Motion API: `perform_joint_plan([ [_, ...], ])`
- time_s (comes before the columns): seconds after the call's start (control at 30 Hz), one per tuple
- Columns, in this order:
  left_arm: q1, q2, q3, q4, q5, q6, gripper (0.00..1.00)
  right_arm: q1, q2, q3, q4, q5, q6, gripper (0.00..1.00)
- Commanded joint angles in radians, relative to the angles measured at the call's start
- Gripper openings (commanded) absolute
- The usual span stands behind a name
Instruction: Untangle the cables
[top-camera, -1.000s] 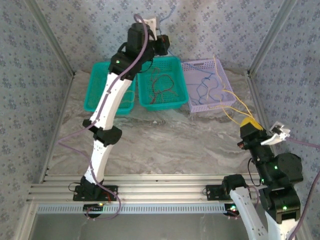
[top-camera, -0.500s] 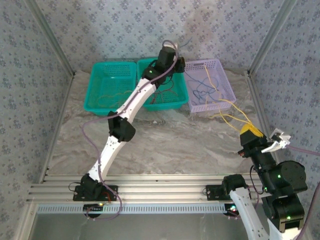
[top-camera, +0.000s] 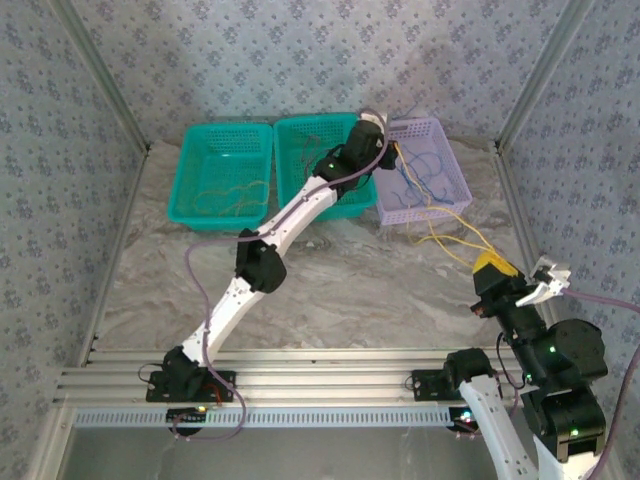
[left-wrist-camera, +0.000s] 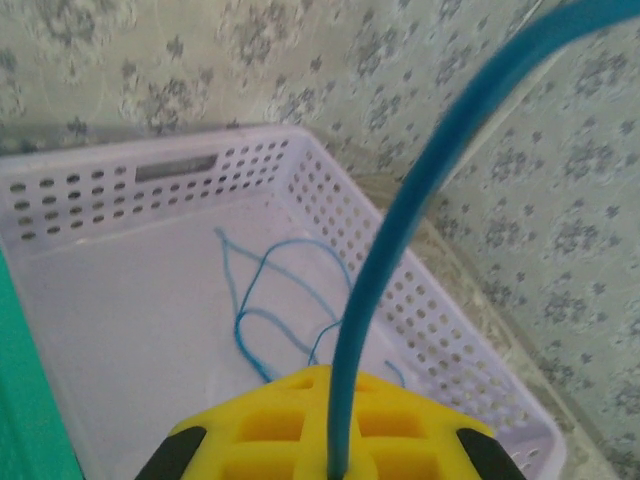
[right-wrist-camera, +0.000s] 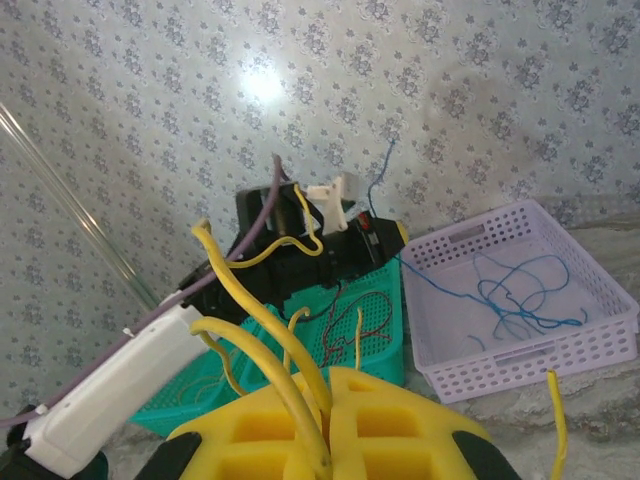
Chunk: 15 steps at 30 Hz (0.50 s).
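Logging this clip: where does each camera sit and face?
Top external: above and behind the bases, looking down at the table; left arm and right arm show.
Left wrist: over the lilac basket, looking in; left gripper holds the blue cable.
Right wrist: high at right, facing the back wall; right gripper holds yellow cables.
Both wrist views share the lilac basket.

Floral walls (top-camera: 250, 60) w/ marble table (top-camera: 380, 290)

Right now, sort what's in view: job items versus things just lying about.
Job: blue cable, held by left pincer; yellow cables, held by right pincer; red cable; lilac basket; green baskets.
Lying about: nothing.
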Motion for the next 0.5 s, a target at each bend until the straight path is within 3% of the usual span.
perform_joint_plan([
  [0.0, 0.020, 0.038, 0.017, 0.002, -0.013, -0.001, 0.07, 0.009, -0.020, -0.012, 0.006, -0.029, -0.015, 0.00],
  [0.47, 0.045, -0.012, 0.016, -0.058, 0.113, -0.012, 0.82, 0.009, -0.020, -0.047, 0.029, -0.044, 0.033, 0.00],
])
